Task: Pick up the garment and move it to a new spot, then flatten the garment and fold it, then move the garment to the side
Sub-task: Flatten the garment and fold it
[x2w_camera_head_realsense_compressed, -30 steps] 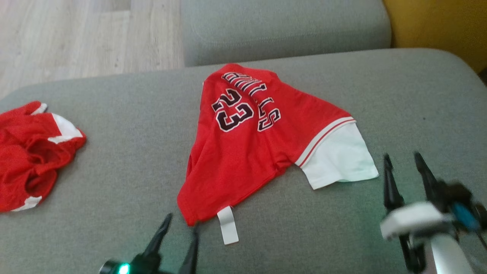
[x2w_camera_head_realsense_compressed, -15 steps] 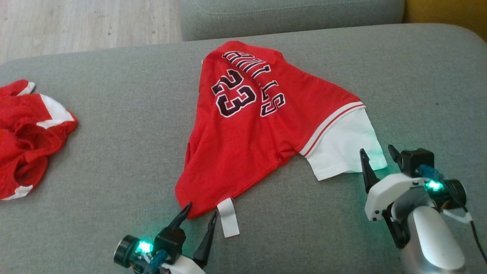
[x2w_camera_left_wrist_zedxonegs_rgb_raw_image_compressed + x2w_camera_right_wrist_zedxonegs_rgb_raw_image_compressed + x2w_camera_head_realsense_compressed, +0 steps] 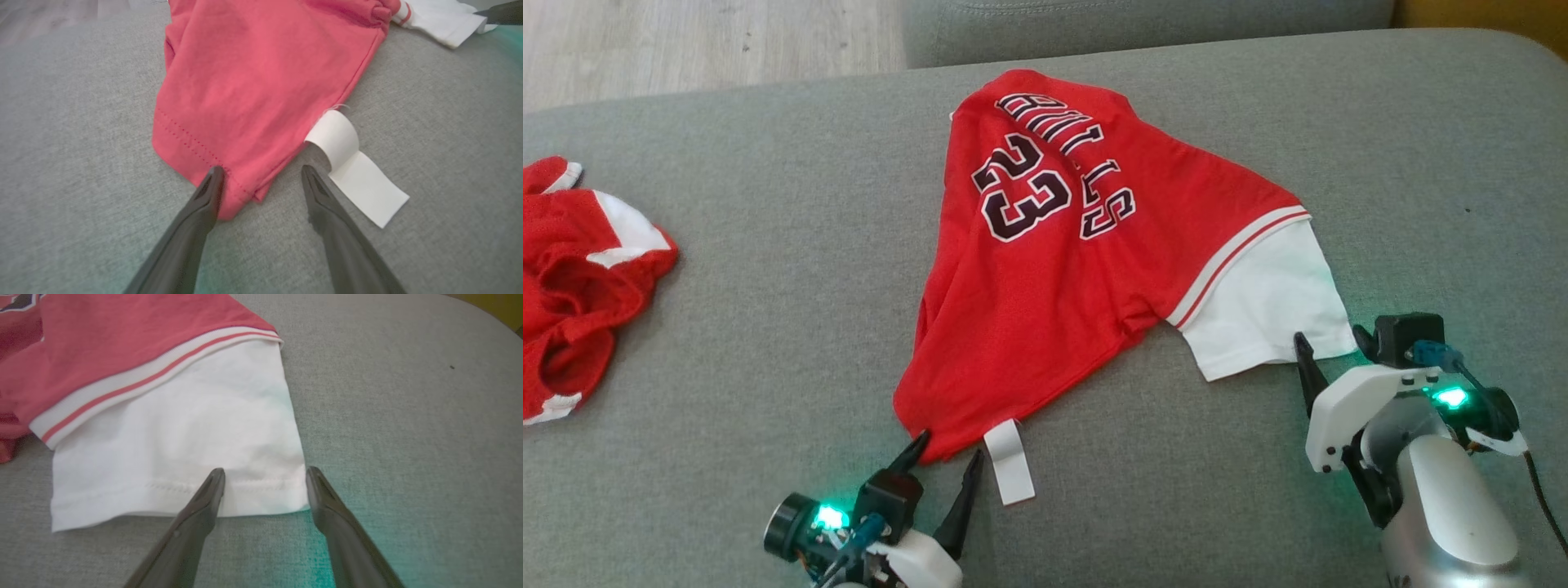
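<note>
The garment [image 3: 1062, 269] is a red jersey with "BULLS 23" lettering and a white sleeve [image 3: 1262, 314], lying rumpled on the grey sofa cushion [image 3: 768, 229]. A white label [image 3: 1009, 461] sticks out at its near hem. My left gripper [image 3: 949, 447] is open at the near hem corner; in the left wrist view the left gripper [image 3: 261, 169] straddles that red corner [image 3: 245, 94], beside the label [image 3: 355, 171]. My right gripper [image 3: 1330, 336] is open at the sleeve's near edge; in the right wrist view the right gripper [image 3: 264, 470] straddles the white sleeve's [image 3: 184, 428] hem corner.
A second red and white garment [image 3: 580, 278] lies bunched at the cushion's left edge. Another grey cushion [image 3: 1143, 24] stands behind, wooden floor [image 3: 686, 41] shows at the far left, and something yellow [image 3: 1486, 12] at the far right.
The head camera has tilted down. Both grippers have come down, still open: the left up to the red hem corner, the right up to the white sleeve's edge.
</note>
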### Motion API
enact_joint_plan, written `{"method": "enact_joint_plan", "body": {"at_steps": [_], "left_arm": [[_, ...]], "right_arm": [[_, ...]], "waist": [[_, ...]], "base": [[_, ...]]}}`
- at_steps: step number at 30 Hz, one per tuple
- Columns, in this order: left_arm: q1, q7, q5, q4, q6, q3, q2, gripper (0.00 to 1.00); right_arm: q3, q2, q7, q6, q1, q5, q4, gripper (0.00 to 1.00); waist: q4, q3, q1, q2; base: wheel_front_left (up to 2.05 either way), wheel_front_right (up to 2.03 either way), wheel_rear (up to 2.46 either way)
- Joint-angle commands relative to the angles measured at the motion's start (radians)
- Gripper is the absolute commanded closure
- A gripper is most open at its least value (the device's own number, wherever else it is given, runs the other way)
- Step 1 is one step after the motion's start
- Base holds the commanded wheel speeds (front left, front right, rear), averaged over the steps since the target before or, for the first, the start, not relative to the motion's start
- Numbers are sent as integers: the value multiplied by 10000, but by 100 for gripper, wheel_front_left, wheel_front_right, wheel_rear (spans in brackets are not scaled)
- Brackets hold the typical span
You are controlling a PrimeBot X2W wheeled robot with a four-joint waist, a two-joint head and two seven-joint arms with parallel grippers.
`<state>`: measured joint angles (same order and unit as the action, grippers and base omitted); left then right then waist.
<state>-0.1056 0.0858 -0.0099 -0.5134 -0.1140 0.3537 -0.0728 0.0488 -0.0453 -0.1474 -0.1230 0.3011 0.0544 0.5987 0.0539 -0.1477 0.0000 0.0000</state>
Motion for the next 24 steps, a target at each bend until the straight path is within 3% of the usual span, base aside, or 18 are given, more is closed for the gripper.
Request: {"method": "enact_joint_plan", "body": {"at_steps": [1, 9, 10, 12, 17, 19, 20, 21, 22, 23, 24], "left_arm": [[-302, -165, -98, 82, 63, -260, -122, 0], [-452, -659, -165, 72, 57, -157, -305, 0], [-478, -753, -202, 66, 50, -155, -314, 5], [-528, -936, -296, 76, 32, -146, -321, 21], [-618, -1393, -496, 158, -3, -109, -360, 42], [-648, -1552, -536, 223, -17, -57, -397, 62], [-664, -1602, -557, 265, -24, -35, -419, 79], [-664, -1602, -557, 265, -24, -35, -419, 79], [-679, -1642, -574, 303, -34, 4, -446, 100], [-687, -1670, -590, 333, -43, 44, -475, 100], [-689, -1690, -611, 357, -53, 86, -502, 100]], "right_arm": [[-175, -49, -83, -77, 271, 56, -244, 0], [-366, -49, -564, -77, 336, -74, -322, 0], [-411, -49, -646, -77, 357, -111, -330, 0], [-486, -49, -812, -77, 357, -251, -345, 0], [-654, -49, -1277, -77, 295, -565, -315, 0], [-739, -49, -1484, -77, 312, -649, -299, 0], [-810, -49, -1610, -77, 323, -761, -275, 0], [-810, -49, -1610, -77, 323, -761, -275, 0], [-909, -49, -1764, -77, 327, -886, -233, 0], [-1024, -49, -1933, -77, 326, -968, -188, 4], [-1113, -49, -2064, -77, 325, -1079, -165, 65]], "waist": [[-24, -36, 0, 0], [-35, -266, 0, 0], [-38, -294, 0, 0], [-59, -338, 0, 0], [-103, -493, 0, 0], [-113, -572, 0, 0], [-118, -615, 0, 0], [-118, -615, 0, 0], [-123, -651, 0, 0], [-129, -675, 0, 0], [-136, -693, 0, 0]], "base": [[0, 0, 0], [0, 0, 0], [0, 0, 0], [0, 0, 0], [0, 0, 0], [0, 0, 0], [0, 0, 0], [0, 0, 0], [0, 0, 0], [0, 0, 0], [0, 0, 0]]}}
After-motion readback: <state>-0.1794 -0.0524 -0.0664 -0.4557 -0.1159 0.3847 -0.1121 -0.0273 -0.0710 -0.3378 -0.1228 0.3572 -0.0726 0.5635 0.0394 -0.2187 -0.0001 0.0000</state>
